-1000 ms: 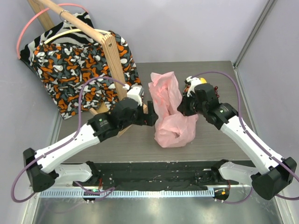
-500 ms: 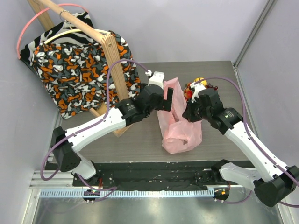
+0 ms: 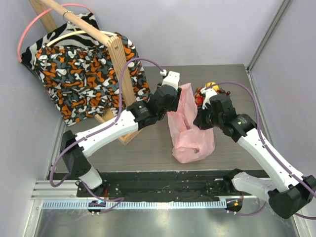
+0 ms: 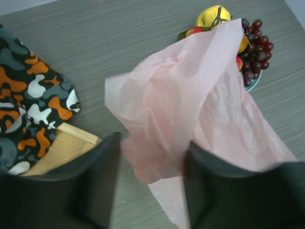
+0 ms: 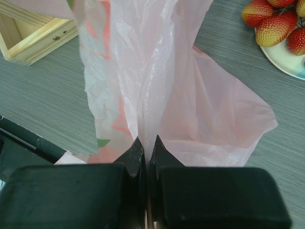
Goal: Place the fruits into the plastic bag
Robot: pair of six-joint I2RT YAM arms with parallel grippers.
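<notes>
The pink plastic bag point(image 3: 190, 131) stands crumpled in the middle of the table, its top pulled up. My right gripper point(image 5: 144, 145) is shut on a pinched fold of the plastic bag point(image 5: 205, 109) at its right side. My left gripper point(image 4: 152, 176) straddles a loose upper fold of the plastic bag point(image 4: 190, 95); its jaws stand apart and look blurred. The fruits point(image 3: 207, 91) lie on a pale blue plate just behind the bag: a yellow fruit point(image 4: 212, 16), a dark grape bunch point(image 4: 255, 45) and red strawberries point(image 5: 271, 21).
A wooden rack point(image 3: 121, 64) draped with orange-black patterned cloth point(image 3: 74, 74) stands at the back left, close to my left arm. Its wooden foot point(image 4: 62, 152) lies just left of the left fingers. Grey walls close in on both sides.
My left arm swung from the bag's left side up to its top, and its jaws have narrowed around a fold. The bag was drawn slightly right.
</notes>
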